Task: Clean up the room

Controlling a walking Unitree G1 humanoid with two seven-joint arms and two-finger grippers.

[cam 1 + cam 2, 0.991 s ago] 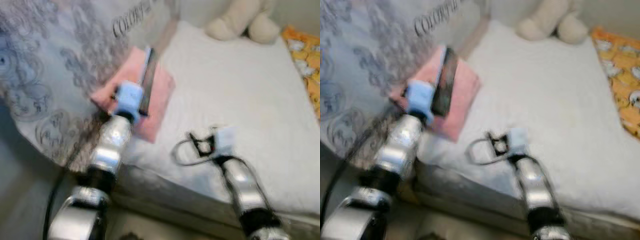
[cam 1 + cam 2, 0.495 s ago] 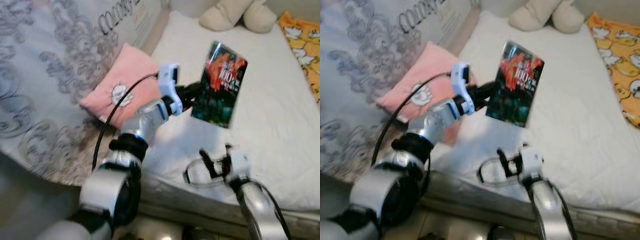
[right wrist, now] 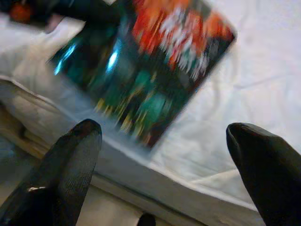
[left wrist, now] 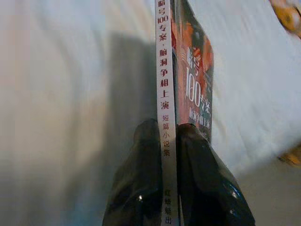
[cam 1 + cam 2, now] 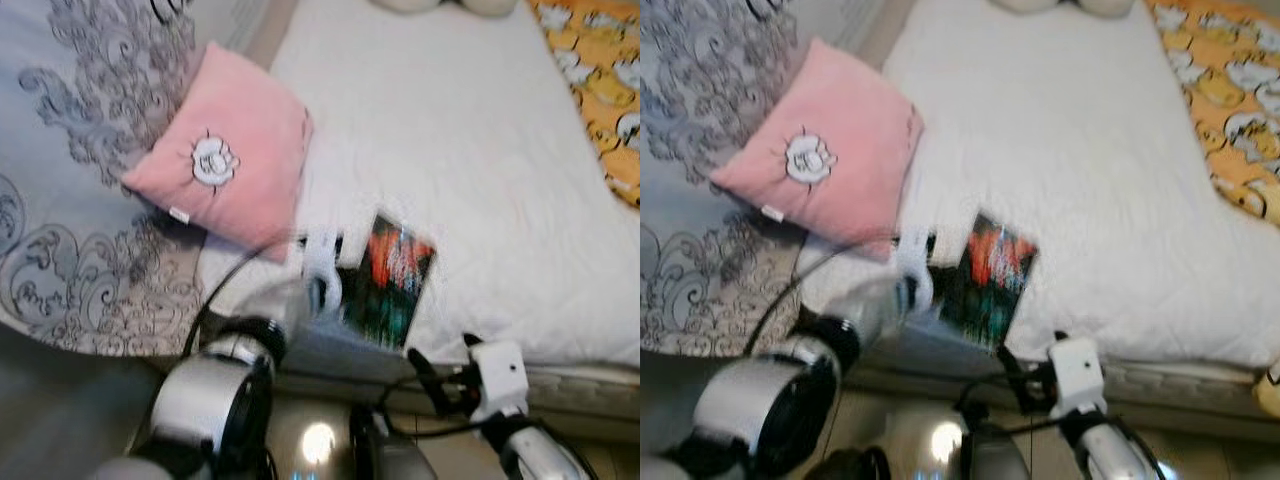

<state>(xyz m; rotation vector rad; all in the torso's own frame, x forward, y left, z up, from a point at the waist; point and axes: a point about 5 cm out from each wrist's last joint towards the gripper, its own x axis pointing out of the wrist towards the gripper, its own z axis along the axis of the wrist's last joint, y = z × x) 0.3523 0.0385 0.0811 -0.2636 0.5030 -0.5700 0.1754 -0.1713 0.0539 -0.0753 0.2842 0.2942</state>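
Your left end effector (image 4: 170, 136) clenched on book (image 5: 388, 282) spine (red-and-green cover, blurred), book held just above bed (image 5: 470, 150) near edge. Pink pillow (image 5: 225, 150) on bed, beside book toward quilt (image 5: 70, 200). Your right end effector (image 3: 164, 141) released, fingers (image 3: 70, 160) spread, below bed edge.

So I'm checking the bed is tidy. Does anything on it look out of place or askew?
The pink pillow lies crooked at the bed's near left corner, half over the patterned blanket. The left gripper pinches a book by its spine above the front edge. The right gripper hangs open nearby.
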